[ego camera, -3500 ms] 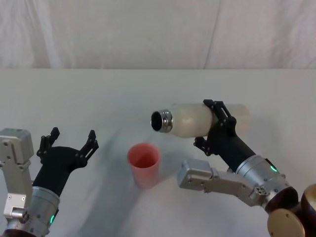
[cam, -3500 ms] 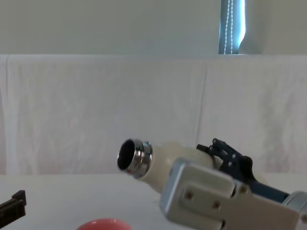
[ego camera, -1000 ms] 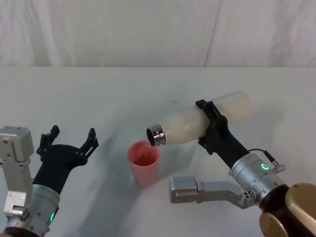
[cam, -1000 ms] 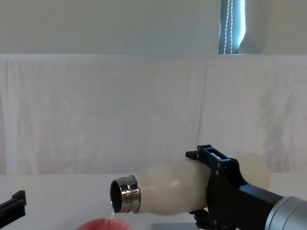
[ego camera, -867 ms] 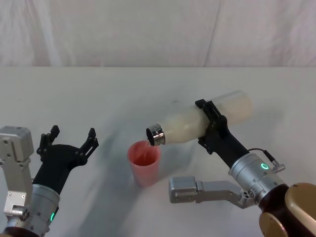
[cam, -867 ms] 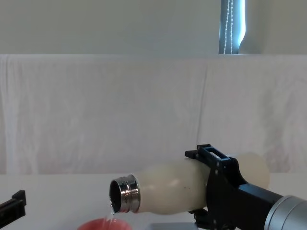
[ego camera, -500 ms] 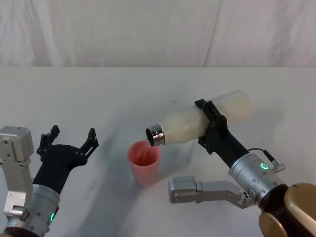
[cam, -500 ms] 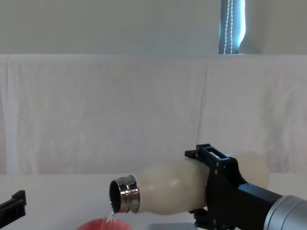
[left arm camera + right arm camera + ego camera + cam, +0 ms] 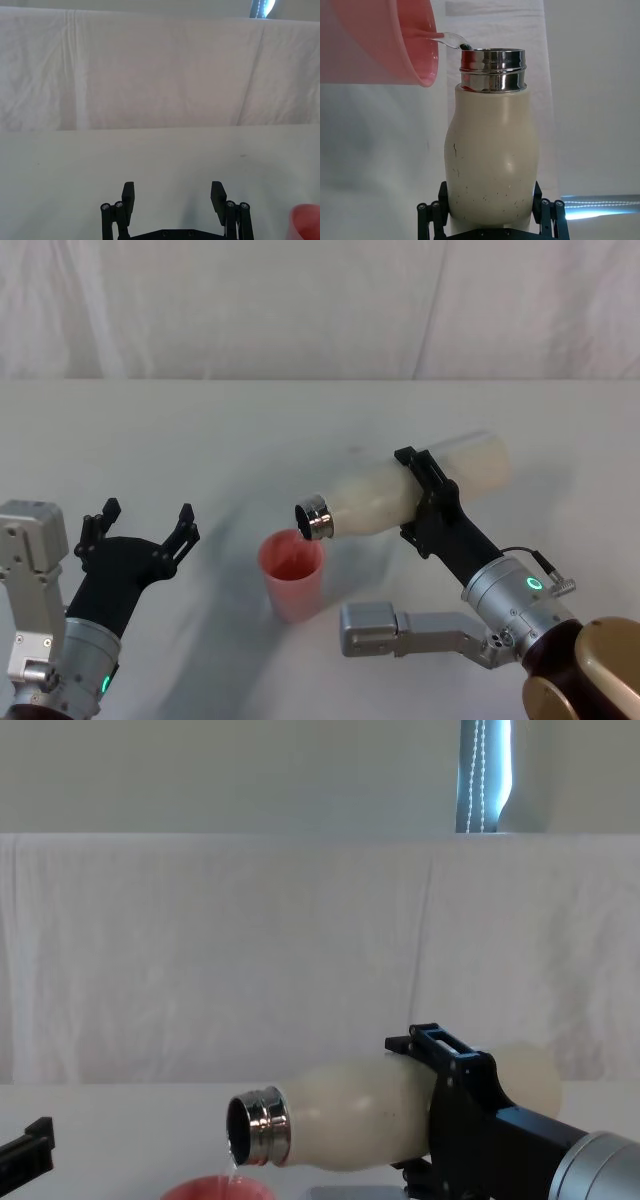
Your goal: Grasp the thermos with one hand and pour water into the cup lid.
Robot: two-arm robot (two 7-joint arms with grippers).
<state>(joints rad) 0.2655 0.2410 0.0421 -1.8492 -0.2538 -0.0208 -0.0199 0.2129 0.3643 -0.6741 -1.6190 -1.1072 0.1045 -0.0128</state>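
My right gripper (image 9: 422, 498) is shut on the cream-white thermos (image 9: 400, 490), held tilted with its steel neck (image 9: 314, 519) pointing down over the pink cup lid (image 9: 292, 574). A thin stream of water runs from the neck (image 9: 258, 1126) toward the cup lid's rim (image 9: 218, 1187). In the right wrist view the thermos (image 9: 492, 156) sits between the fingers, water arcing into the cup lid (image 9: 385, 40). My left gripper (image 9: 138, 531) hangs open to the left of the cup lid, its fingers (image 9: 129, 194) spread over bare table.
A white table (image 9: 200, 430) spreads around the cup lid, backed by a white cloth curtain (image 9: 320, 300). The right arm's forearm block (image 9: 400, 625) lies low in front of the cup lid.
Since 3.5 s ago the thermos has tipped from near level to neck-down over the cup lid, and water now runs out. Over the last second it barely moved.
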